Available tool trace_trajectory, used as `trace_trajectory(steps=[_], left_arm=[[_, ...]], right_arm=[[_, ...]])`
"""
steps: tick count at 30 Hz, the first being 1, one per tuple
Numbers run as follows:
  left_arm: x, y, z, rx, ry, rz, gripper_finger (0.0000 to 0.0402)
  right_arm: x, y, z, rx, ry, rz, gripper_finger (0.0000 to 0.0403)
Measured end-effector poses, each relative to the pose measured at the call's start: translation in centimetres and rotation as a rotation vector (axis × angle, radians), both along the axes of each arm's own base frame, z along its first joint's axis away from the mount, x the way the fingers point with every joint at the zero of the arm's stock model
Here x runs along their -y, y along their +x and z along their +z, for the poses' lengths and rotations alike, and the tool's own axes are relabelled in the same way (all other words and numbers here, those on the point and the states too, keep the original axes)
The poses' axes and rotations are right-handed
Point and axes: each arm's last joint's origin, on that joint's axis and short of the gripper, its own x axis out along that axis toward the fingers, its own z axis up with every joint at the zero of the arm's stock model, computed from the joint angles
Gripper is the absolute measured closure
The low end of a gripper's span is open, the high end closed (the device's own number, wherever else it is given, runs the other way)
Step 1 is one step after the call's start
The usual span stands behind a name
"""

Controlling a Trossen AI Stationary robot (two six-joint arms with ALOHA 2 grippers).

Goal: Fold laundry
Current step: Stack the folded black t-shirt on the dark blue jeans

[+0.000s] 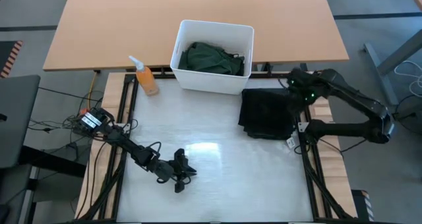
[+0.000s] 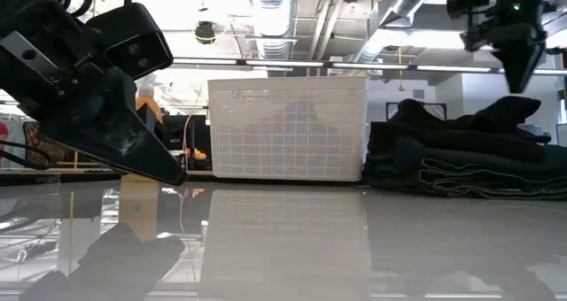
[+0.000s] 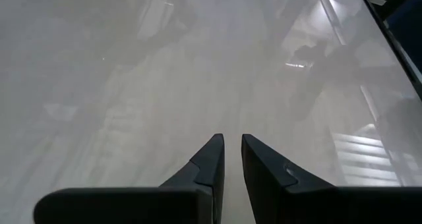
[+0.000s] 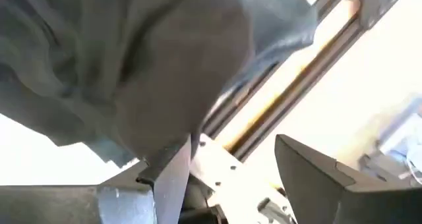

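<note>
Right wrist view: laundry [image 4: 132, 66] cut off

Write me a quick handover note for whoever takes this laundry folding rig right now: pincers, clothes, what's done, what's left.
Right pincer: open, empty, above the folded black stack at the table's right edge.
Left pincer: nearly shut, empty, low over bare table near the front.
Done: black garments lie folded in that stack.
Left: the dark green garment sits crumpled in the white bin at the back; likely next to take out and fold.
</note>
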Motion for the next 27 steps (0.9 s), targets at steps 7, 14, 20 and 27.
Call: trace_trajectory(steps=[7, 14, 20, 27], left_arm=[[0.1, 0.1, 0.2, 0.018, -0.015, 0.006, 0.0359], [0.4, -0.1, 0.2, 0.021, -0.014, 0.011, 0.0359], [0.6, -0.3, 0.2, 0.018, -0.02, -0.004, 0.0359], [0.3, -0.1, 0.2, 0.02, -0.018, 0.011, 0.0359]], right_arm=[[0.0, 2.5, 1.1, 0.288, -0.143, 0.066, 0.0175], [-0.1, 3.8, -4.9, 0.31, -0.185, -0.016, 0.0336], [-1.6, 4.8, -10.3, 0.34, -0.091, -0.052, 0.0379], [-2.0, 6.2, -5.7, 0.328, -0.166, 0.021, 0.0388]])
